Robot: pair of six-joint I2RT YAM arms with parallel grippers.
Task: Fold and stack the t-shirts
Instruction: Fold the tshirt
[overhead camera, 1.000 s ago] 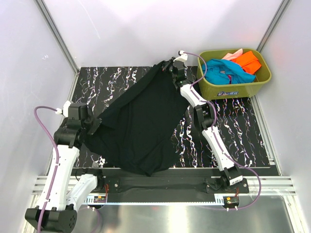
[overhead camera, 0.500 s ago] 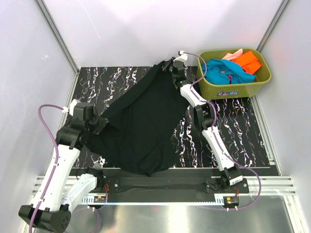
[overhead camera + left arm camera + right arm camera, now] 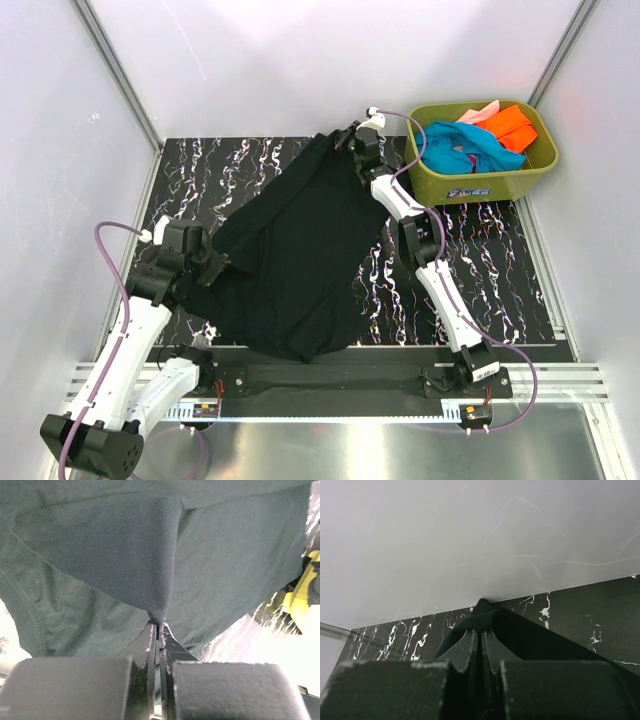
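Note:
A large black t-shirt hangs stretched between my two arms, slanting from the far middle of the marbled table down to its near left. My left gripper is shut on the shirt's lower left edge; in the left wrist view the cloth bunches right at the closed tips. At the far edge my right gripper is shut on the shirt's upper corner, close to the back wall. Teal, orange and pale pink t-shirts lie crumpled in the olive tub.
The olive-green tub sits at the table's far right corner. White walls enclose the black marbled table on three sides. The shirt's lower hem droops over the near rail between the arm bases.
My left arm has swung rightward and inward with the shirt's edge, slackening and bunching the cloth on the left. The right arm has held still.

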